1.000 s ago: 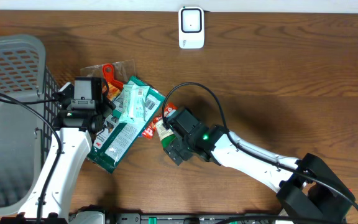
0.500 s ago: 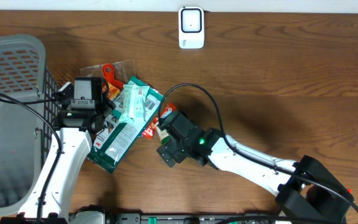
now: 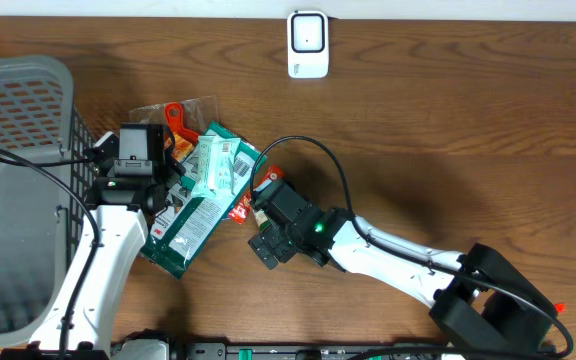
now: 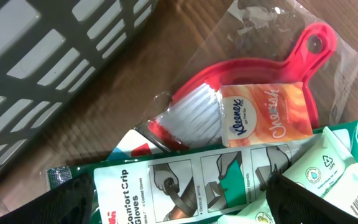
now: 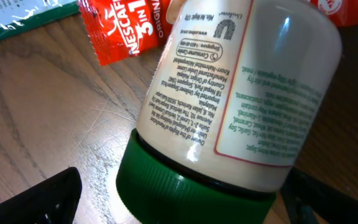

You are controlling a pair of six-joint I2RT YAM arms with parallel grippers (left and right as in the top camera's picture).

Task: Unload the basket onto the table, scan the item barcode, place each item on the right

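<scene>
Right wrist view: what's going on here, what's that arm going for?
The right gripper is open and poised over a white jar with a green lid, lying on the table beside a Nescafe 3in1 sachet. It has not gripped anything yet. The left gripper hangs open above the gloves pack and Kleenex pack. The scanner sits at the table's far edge.

Surface: I'm over a dark brown wood-grain table (image 3: 488,110) | Far edge: pale white strip (image 3: 118,8) runs along it, wall or trim I can't tell | Light: soft, even, faint sheen on the grain
</scene>
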